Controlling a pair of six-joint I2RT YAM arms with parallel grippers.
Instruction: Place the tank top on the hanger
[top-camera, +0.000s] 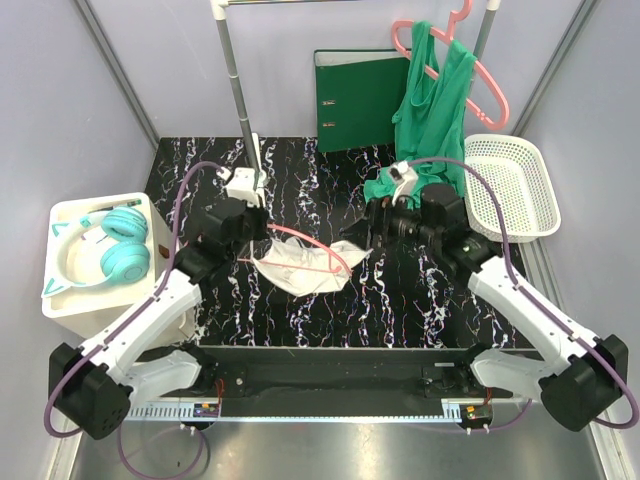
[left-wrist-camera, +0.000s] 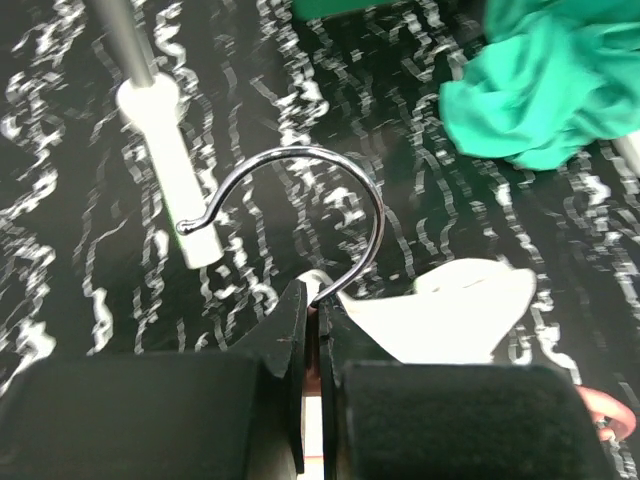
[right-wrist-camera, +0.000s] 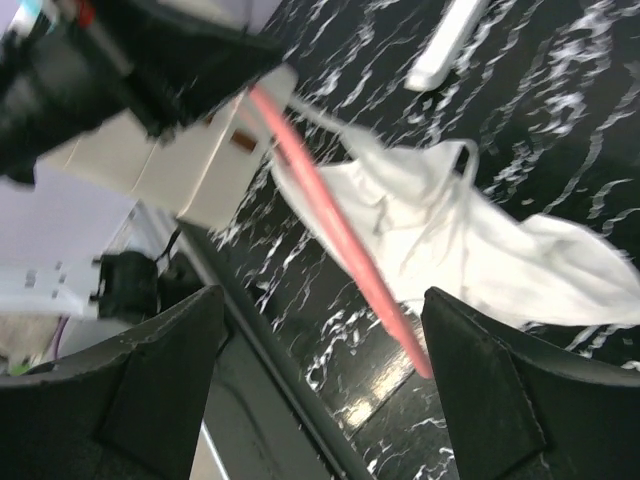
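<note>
Right claw (right-wrist-camera: 322, 320) spread wide, pink hanger (right-wrist-camera: 330, 215) across white tank top (right-wrist-camera: 450, 230), black marbled table (right-wrist-camera: 560, 120)

No legible text or markings

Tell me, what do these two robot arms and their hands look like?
Both the left arm and right arm have white tube-like segments joined by chunky black joints, with a purple cable looping alongside each. The left hand and right hand are black, ending in two flat, wedge-shaped fingers.
</note>
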